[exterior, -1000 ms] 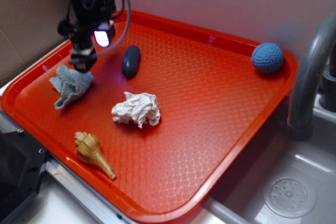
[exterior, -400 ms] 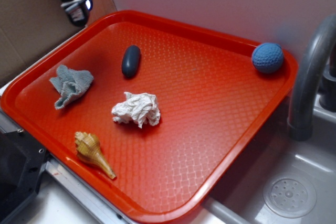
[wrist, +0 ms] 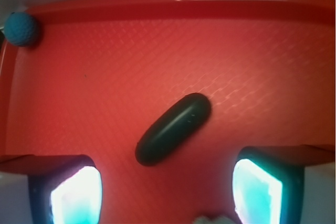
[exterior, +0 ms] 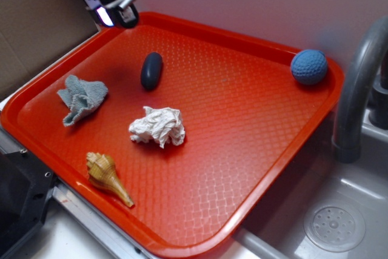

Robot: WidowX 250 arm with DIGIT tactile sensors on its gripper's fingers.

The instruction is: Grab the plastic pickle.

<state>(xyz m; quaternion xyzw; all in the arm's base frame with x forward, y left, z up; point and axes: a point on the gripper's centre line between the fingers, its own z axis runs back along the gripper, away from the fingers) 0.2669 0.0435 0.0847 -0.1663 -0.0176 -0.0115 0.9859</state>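
Observation:
The plastic pickle (exterior: 151,71) is a glossy dark oblong lying on the red tray (exterior: 242,168), near its back left part. In the wrist view the pickle (wrist: 173,128) lies diagonally, just ahead of the gap between my fingers. My gripper (exterior: 112,10) hangs high above the tray's back left corner, up and left of the pickle. It is open (wrist: 167,192), its two glowing pads wide apart with nothing between them.
On the tray lie a light blue cloth (exterior: 82,98), a crumpled white tissue (exterior: 159,127) and a tan seashell (exterior: 108,177). A blue knitted ball (exterior: 308,67) sits in the back right corner. A grey faucet (exterior: 357,89) and sink (exterior: 333,225) stand right of the tray.
My gripper rose from just above the blue cloth to the upper left, then shifted right toward the pickle. The objects on the tray have not moved.

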